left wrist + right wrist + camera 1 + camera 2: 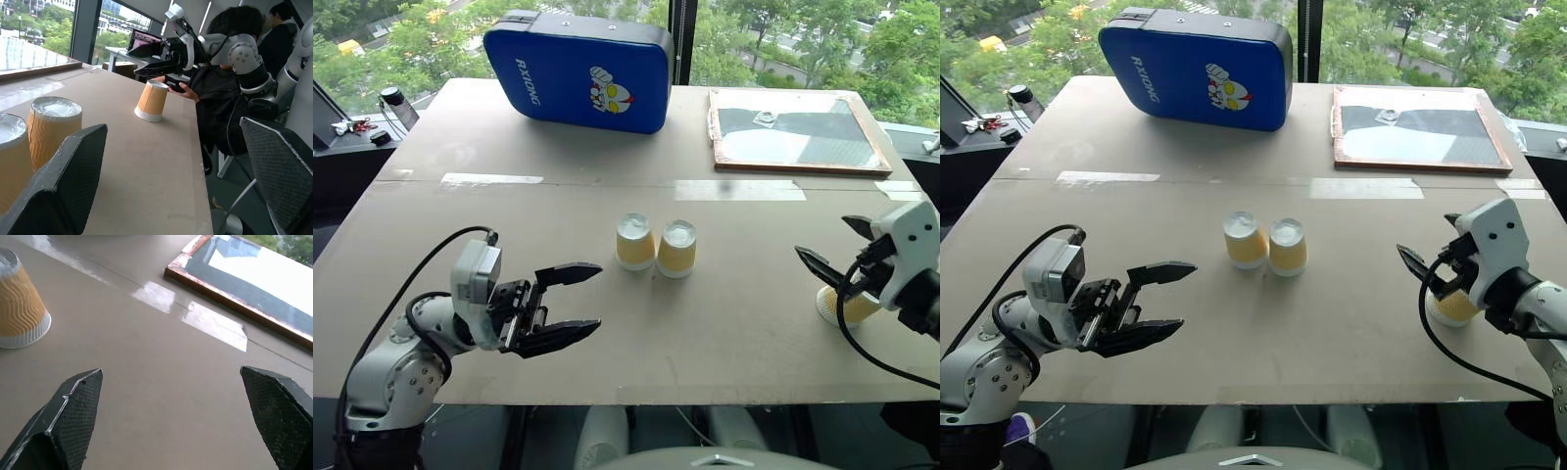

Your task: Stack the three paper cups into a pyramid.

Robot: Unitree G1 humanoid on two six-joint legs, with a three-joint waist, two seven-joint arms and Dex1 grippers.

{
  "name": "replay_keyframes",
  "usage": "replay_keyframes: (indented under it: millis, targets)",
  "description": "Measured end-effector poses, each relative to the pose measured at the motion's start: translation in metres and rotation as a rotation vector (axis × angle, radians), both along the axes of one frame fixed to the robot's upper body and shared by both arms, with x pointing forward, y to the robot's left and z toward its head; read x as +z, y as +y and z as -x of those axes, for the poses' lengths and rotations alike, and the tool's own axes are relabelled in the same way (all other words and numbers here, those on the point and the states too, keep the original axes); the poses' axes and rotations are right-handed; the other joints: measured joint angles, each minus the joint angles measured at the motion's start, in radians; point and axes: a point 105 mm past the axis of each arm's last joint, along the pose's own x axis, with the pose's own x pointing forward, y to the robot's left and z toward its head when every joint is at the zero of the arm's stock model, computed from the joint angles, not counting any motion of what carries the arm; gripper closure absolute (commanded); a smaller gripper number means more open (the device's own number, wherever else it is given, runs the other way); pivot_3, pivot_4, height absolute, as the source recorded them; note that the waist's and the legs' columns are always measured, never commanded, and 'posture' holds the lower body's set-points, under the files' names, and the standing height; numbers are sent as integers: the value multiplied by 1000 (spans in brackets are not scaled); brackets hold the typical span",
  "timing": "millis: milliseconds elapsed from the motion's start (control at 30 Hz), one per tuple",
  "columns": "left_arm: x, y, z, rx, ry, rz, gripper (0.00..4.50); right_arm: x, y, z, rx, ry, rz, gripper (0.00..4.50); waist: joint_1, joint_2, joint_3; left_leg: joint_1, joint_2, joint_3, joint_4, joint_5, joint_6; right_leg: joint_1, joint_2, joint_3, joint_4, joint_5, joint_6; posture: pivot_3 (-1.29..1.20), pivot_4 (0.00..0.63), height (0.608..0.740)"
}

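Two of the paper cups (635,242) (676,249) sit upside down, side by side and about touching, around the middle of the worktop (558,323). The third cup (1451,305) is also upside down, off by the worktop's right edge, well apart from the pair. Nothing is stacked yet.

The left end effector (570,305) hangs over the front left part of the worktop with its fingers spread, pointing toward the pair and holding nothing. The right end effector (1427,253) is at the right edge just above the lone cup, jaws wide apart and empty too.

The head views hide most of that lone cup behind the right arm, but the left wrist view shows it clean (151,100), standing on its rim near the edge with the right end effector (154,61) hovering just over it and not touching. That same view also catches people (230,58) sitting past the right edge, which the head views don't give you.

The right wrist view picks up one cup (19,308) of the pair plus the framed board (254,279) lying at the far right corner. The blue pad (579,69) leans at the far edge.
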Motion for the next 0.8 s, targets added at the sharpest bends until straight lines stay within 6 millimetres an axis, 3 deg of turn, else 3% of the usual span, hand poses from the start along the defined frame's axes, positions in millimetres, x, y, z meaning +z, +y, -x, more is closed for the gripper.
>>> replay_keyframes:
  millis: [200,500,767,800]
  targets:
    - [-3,-3,-4,-81,24,-9,0,-31,-23,22,-230,53,-65,56,6,0,0,0,0,0,0,0,0,1,-1,-1,0,0,0,0,150,740]
    - [-1,-1,-3,-116,9,-42,0,-38,-40,22,-360,5,-70,56,7,0,0,0,0,0,0,0,0,1,-1,-1,-1,0,0,0,150,740]
    - [0,-3,-7,-82,14,-31,0,-50,-42,21,-387,29,-140,56,6,1,0,0,0,0,0,0,0,1,0,0,-1,0,0,0,150,740]
    - [0,-3,-7,-83,13,-30,0,-51,-43,21,-388,33,-145,286,6,0,0,0,0,0,0,0,0,1,0,0,-1,0,0,0,150,740]
